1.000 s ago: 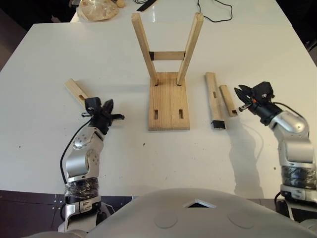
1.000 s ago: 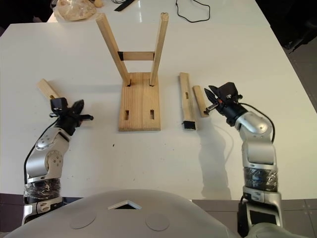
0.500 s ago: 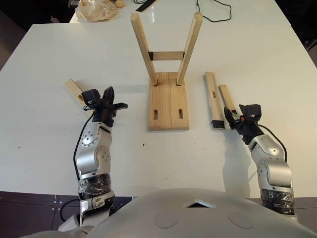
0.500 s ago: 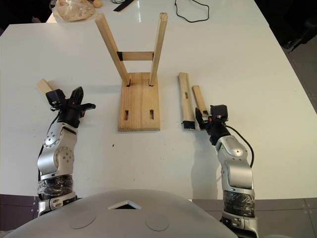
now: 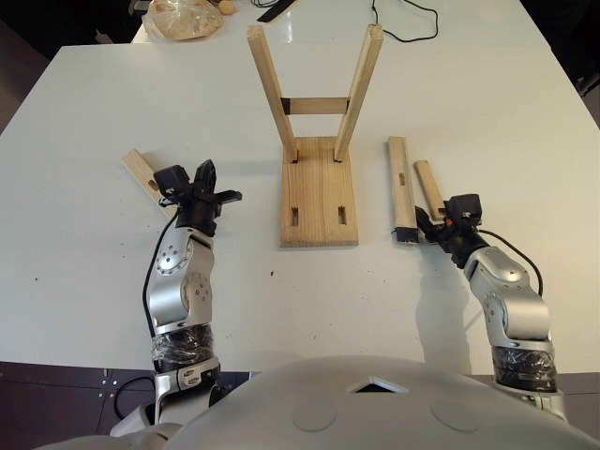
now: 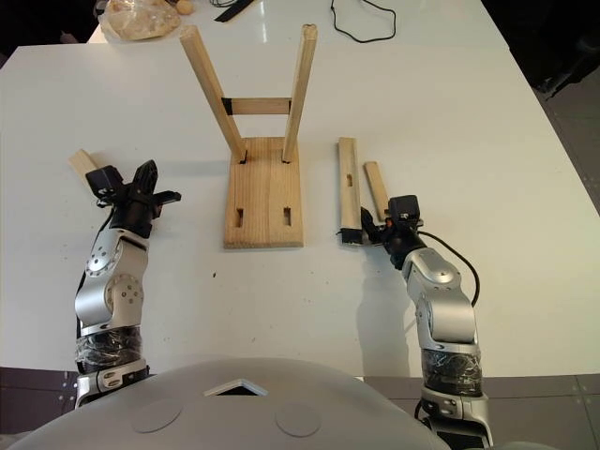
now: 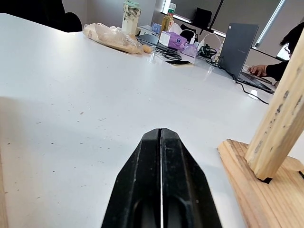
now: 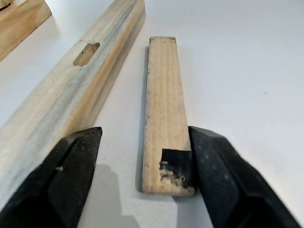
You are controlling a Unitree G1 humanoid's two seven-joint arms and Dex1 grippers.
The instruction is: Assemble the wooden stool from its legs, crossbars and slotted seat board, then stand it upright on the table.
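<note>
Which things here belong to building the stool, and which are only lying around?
For the stool: seat board, two fitted legs, fitted crossbar, loose leg, loose crossbar, left wooden piece.
Lying about: bag, laptop.

bright even light; soft shadows; glare on far table [image 5: 487,84]

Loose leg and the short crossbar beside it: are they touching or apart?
Apart. The right wrist view shows a strip of bare table between the leg and the crossbar all along.
</note>
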